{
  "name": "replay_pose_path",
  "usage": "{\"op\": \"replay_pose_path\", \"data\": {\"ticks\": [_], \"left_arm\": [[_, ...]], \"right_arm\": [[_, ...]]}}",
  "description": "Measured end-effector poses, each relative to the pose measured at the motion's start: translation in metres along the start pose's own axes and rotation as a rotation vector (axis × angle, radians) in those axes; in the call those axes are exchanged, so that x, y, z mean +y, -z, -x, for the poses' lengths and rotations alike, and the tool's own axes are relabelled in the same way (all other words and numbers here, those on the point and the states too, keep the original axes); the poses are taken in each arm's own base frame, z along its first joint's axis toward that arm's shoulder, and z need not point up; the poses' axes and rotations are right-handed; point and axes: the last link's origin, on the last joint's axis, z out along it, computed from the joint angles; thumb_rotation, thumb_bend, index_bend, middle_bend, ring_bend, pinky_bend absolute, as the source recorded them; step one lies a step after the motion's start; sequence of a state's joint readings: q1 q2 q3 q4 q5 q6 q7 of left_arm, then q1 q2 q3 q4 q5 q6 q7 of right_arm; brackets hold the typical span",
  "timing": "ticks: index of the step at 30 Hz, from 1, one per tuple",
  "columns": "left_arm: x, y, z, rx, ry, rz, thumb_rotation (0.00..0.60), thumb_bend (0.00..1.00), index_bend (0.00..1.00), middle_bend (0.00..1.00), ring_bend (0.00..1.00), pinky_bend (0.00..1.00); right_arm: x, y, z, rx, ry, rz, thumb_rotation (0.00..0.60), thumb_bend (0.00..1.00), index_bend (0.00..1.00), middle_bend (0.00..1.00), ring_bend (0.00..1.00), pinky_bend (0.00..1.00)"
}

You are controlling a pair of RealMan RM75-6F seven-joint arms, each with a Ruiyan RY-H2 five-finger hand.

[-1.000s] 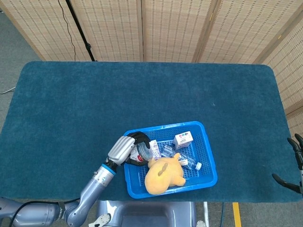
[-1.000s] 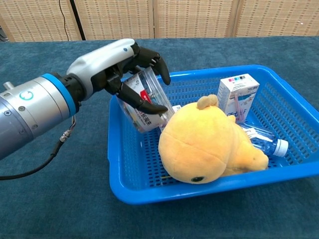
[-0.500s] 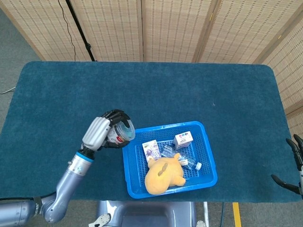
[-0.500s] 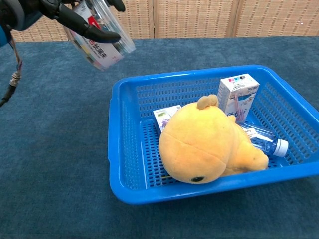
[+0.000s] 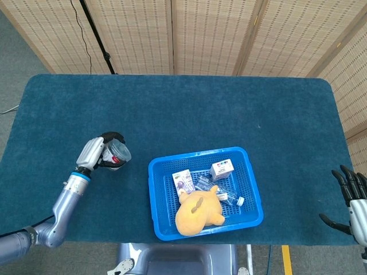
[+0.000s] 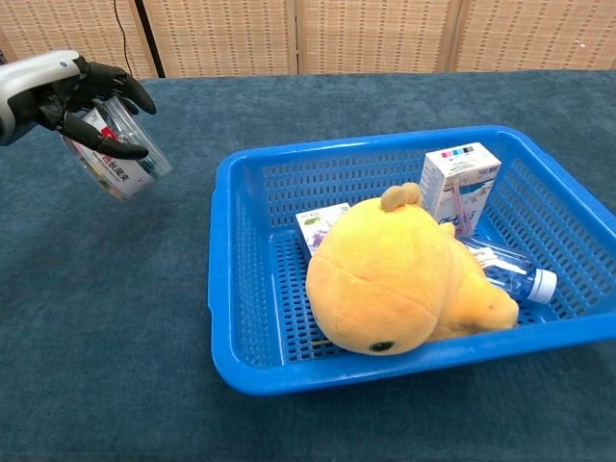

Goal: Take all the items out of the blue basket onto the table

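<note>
One teal carpeted table [image 5: 172, 114], blue basket [image 5: 157, 212], woven screen panels [image 5: 212, 34] behind

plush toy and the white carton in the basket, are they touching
Cannot tell. In the chest view the plush toy overlaps the white carton, hiding any gap; the head view is too small.

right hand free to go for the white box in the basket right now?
Probably yes. The right hand is open and holds nothing, off the table's right edge. The white box stands upright at the blue basket's far right side, uncovered from above; the plush sits beside it, not over it.
</note>
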State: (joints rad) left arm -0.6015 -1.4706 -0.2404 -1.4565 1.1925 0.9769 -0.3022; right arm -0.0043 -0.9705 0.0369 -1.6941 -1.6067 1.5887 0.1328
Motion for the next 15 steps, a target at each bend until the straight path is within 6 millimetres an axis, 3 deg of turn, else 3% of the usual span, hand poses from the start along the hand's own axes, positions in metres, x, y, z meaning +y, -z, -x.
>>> {"op": "replay_pose_path", "data": {"ticks": [2,10,15], "left_arm": [[0.001,0.0,0.001,-0.023,0.028,0.017,0.6,0.05,0.0,0.0,0.0,0.0],[0.033,0.021,-0.027,0.004,-0.007,0.245,0.6,0.02,0.0,0.0,0.0,0.0],[0.055,0.044,-0.03,-0.027,-0.047,0.354,0.6,0.02,0.0,0.0,0.0,0.0]], "right_arm": [[0.0,0.0,0.0,0.001,0.0,0.001,0.6,0.0,0.0,0.0,0.0,0.0],[0.0,0.001,-0.002,0.002,-0.009,-0.003,0.6,0.0,0.0,0.0,0.0,0.0],[0.001,0.002,-0.005,0.015,-0.018,-0.001,0.6,0.0,0.0,0.0,0.0,0.0]]}}
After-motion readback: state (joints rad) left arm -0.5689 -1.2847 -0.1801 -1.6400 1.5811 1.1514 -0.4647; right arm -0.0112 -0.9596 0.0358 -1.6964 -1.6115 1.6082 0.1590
